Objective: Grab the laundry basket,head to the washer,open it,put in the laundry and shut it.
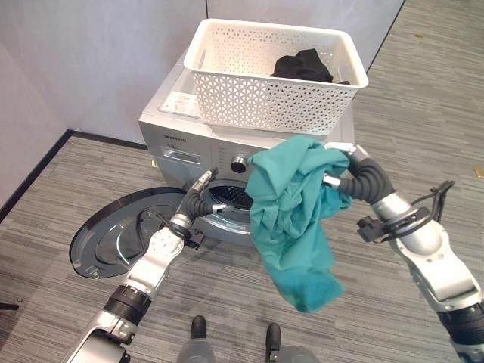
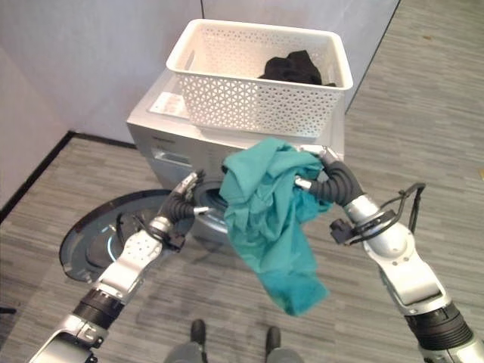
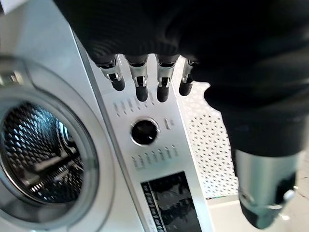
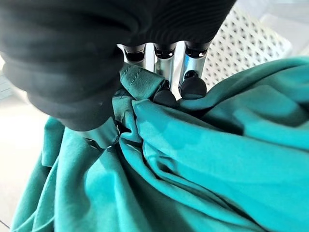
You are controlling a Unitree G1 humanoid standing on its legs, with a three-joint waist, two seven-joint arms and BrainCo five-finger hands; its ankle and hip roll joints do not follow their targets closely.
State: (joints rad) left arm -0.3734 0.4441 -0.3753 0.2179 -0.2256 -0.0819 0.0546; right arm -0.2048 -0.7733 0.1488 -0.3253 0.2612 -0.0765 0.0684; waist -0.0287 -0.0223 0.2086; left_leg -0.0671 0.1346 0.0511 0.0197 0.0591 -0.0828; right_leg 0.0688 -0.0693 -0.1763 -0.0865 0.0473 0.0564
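Right hand point(image 2: 327, 181), centre-right of frame: fingers curled into a teal garment point(image 2: 268, 227), which hangs bunched down to lower centre, in front of the washer point(image 2: 162, 132). White lattice laundry basket point(image 2: 227, 106) sits on top of the washer, upper centre, dark clothing point(image 2: 295, 69) in its far right corner. Washer door point(image 2: 94, 242) swung open at left, low by the grey floor point(image 2: 423, 144). Left hand point(image 2: 181, 203) at the drum opening point(image 2: 206, 200), fingers straight, holding nothing.

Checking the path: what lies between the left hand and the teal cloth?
The washer's open drum mouth in the left eye view, between left hand and teal cloth.
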